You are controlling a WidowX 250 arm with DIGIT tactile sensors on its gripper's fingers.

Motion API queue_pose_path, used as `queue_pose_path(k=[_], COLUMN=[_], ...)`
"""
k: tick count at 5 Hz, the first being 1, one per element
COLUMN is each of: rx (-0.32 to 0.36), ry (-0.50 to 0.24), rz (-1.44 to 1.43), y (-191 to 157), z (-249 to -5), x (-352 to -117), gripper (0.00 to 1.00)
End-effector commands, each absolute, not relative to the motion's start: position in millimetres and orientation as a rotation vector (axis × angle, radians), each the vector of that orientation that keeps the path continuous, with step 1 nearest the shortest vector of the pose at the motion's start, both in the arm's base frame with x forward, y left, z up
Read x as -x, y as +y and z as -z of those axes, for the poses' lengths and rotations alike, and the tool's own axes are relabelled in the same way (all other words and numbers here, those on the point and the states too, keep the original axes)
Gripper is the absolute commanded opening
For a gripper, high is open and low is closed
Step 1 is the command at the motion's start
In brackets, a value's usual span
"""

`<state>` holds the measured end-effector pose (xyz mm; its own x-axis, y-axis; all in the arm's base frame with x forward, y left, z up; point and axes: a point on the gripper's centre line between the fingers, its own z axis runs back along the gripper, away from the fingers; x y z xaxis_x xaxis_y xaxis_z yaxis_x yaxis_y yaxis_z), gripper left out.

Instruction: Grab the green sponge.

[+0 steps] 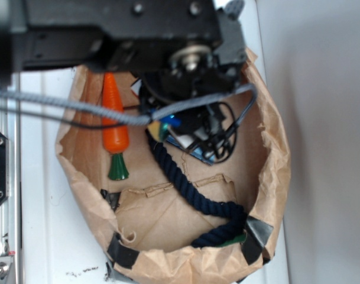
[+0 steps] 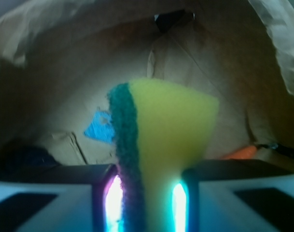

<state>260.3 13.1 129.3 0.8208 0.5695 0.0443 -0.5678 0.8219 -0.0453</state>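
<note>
Wrist view: green sponge [image 2: 156,145] upright, pinched between the fingers of the clenched claw [image 2: 147,193].

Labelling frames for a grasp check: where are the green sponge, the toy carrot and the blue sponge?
green sponge [image 2: 161,145], wrist view, yellow foam layer.
toy carrot [image 1: 115,127], exterior view, orange body.
blue sponge [image 2: 101,128], wrist view, visible middle.

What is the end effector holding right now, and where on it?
The green sponge, pinched at its narrow lower end between the end effector fingers.
</note>
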Motion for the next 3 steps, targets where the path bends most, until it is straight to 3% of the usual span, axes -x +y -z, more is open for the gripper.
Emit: queue_pose_path(k=[1, 3], rx=[0.046, 0.033], ry=[-0.107, -0.164], rz=[-0.266, -0.201], y=[-3.6, -10.6], z=[-153.3, -153.7], x=[-257.5, -261.2], gripper=[0.0, 0.0])
